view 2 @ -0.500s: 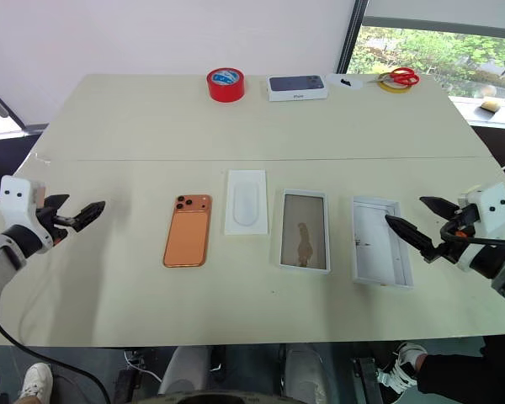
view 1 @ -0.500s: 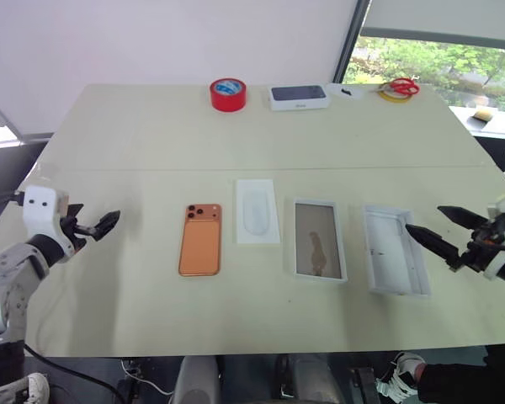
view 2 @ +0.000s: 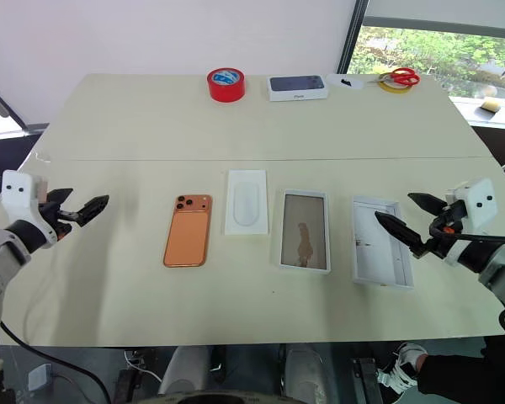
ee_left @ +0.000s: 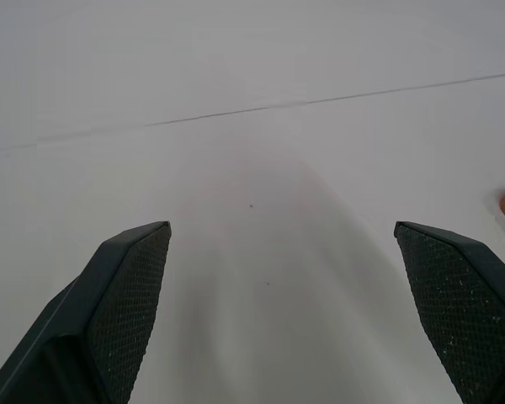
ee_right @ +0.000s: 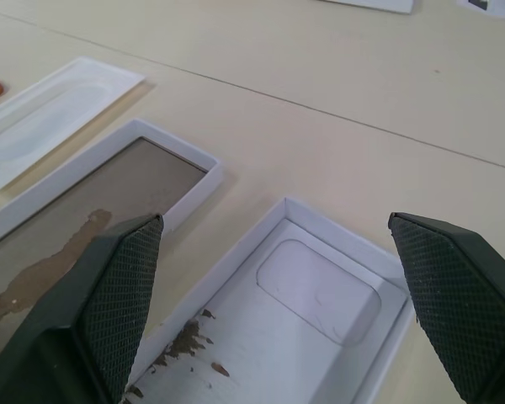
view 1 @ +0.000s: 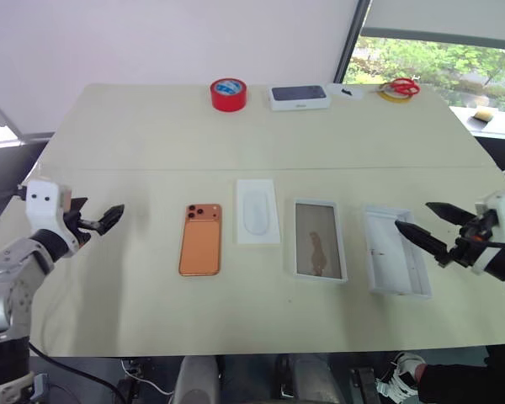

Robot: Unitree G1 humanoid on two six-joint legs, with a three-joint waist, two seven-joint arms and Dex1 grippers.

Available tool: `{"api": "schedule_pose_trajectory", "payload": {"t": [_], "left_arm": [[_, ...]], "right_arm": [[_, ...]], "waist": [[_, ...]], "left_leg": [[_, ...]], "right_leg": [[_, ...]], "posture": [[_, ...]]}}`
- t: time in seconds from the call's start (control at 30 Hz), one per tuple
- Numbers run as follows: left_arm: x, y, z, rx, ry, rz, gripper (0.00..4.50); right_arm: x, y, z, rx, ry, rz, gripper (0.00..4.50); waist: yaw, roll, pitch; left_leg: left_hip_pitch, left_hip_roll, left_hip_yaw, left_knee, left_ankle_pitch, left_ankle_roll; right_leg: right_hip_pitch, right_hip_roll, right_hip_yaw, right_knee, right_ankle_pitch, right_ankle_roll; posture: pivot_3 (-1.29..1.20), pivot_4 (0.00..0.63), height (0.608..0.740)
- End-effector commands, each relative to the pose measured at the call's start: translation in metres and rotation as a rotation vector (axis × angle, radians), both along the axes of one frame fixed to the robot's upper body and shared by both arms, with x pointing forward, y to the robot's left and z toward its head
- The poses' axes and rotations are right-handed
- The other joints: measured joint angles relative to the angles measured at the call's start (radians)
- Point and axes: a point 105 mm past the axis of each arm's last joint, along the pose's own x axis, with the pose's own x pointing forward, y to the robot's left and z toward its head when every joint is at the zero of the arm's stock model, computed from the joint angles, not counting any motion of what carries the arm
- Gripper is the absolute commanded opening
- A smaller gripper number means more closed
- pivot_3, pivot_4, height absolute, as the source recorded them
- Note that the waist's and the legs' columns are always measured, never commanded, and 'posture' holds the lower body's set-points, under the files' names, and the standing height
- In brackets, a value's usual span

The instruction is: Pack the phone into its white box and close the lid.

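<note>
**Right hand drifts in over the lid; nothing picked up yet**

Compared with half a second ago, my right gripper (view 2: 411, 214) has slid a little inward, so its lower finger now reaches over the near edge of the lid (view 2: 380, 241), which lies inside-up just below and ahead of it. My left gripper (view 2: 80, 204) has barely moved. Both are spread wide and hold nothing.

The phone (view 2: 188, 236) lies back-up on the table (view 2: 135, 126), well ahead of my left gripper toward the middle. Beyond it sit the white insert card (view 2: 246, 203), then the white box (view 2: 304, 230) with its brownish floor, which is just beside the lid on the side away from my right gripper.

I judge the packing has not begun: the phone must go into the box first, so my left hand looks the likelier one to act, while the right waits by the lid.
</note>
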Motion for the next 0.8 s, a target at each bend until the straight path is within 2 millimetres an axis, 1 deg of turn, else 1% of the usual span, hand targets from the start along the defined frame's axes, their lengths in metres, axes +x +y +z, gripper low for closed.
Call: {"api": "schedule_pose_trajectory", "payload": {"t": [0.03,0.1,0.2,0.3,0.4,0.43,0.5,0.57,0.67,0.8], "left_arm": [[0.002,-0.015,0.013,-0.006,-0.055,-0.04,4.47],[0.004,-0.031,0.013,-0.032,-0.064,-0.085,4.47],[0.006,-0.063,0.01,-0.084,-0.057,-0.171,4.47],[0.005,-0.102,0.013,-0.124,-0.044,-0.303,4.47],[0.005,-0.136,0.006,-0.163,0.021,-0.398,4.47],[0.006,-0.147,0.007,-0.185,0.038,-0.424,4.47],[0.014,-0.16,0.005,-0.226,0.098,-0.4,4.47],[0.021,-0.172,0.005,-0.267,0.143,-0.372,4.47],[0.028,-0.188,0.003,-0.35,0.231,-0.343,4.47],[0.027,-0.208,-0.008,-0.383,0.36,-0.334,4.47]], "right_arm": [[0.003,0.011,0.013,-0.019,-0.058,0.044,4.49],[0.008,0.016,0.013,-0.027,-0.062,0.061,4.49],[0.016,0.026,0.019,-0.03,-0.077,0.08,4.49],[0.02,0.044,0.028,-0.05,-0.096,0.146,4.49],[0.025,0.057,0.028,-0.097,-0.098,0.183,4.49],[0.027,0.064,0.03,-0.111,-0.107,0.199,4.49],[0.03,0.078,0.033,-0.131,-0.123,0.228,4.49],[0.031,0.088,0.033,-0.154,-0.124,0.255,4.49],[0.028,0.096,0.032,-0.18,-0.124,0.284,4.49],[0.023,0.1,0.031,-0.189,-0.124,0.301,4.49]], "waist": [[0.0,0.0,0.0],[-0.001,0.0,0.0],[-0.001,0.0,0.0],[0.0,0.0,0.0],[0.0,0.0,0.0],[0.0,0.0,0.0],[0.0,0.0,0.0],[0.0,0.0,0.0],[0.003,-0.001,0.0],[0.0,-0.001,0.0]], "left_leg": [[0.0,0.0,0.0,0.0,0.0,0.0],[0.0,0.0,0.0,0.0,0.0,0.0],[0.0,0.0,0.0,0.0,0.0,0.0],[0.0,0.0,0.0,0.0,0.0,0.0],[0.0,0.0,0.0,0.001,0.0,0.0],[0.0,0.0,-0.001,0.001,0.0,0.0],[0.0,0.0,-0.001,0.001,0.0,0.0],[0.0,0.0,-0.001,0.001,0.0,0.0],[0.0,-0.001,-0.001,0.001,0.0,0.0],[0.0,-0.001,-0.002,0.002,0.0,0.0]], "right_leg": [[0.0,0.0,0.0,0.0,0.0,0.0],[0.0,0.0,0.0,0.0,0.0,0.0],[0.0,0.0,0.0,0.0,0.0,0.0],[0.0,0.0,0.0,0.0,0.0,0.0],[0.001,0.0,0.0,0.0,0.0,0.0],[0.001,0.0,0.0,0.001,0.0,0.0],[0.001,0.0,0.0,0.001,0.0,0.0],[0.001,0.001,0.0,0.001,0.0,0.0],[0.001,0.001,0.0,0.001,0.0,0.001],[0.001,0.0,0.0,0.001,0.0,0.001]], "posture": [[0.0,0.15,0.73],[0.0,0.15,0.73],[0.0,0.15,0.73],[0.0,0.15,0.73],[0.0,0.15,0.73],[0.0,0.15,0.73],[0.0,0.15,0.73],[0.0,0.15,0.73],[0.0,0.15,0.73],[0.0,0.15,0.73]]}}
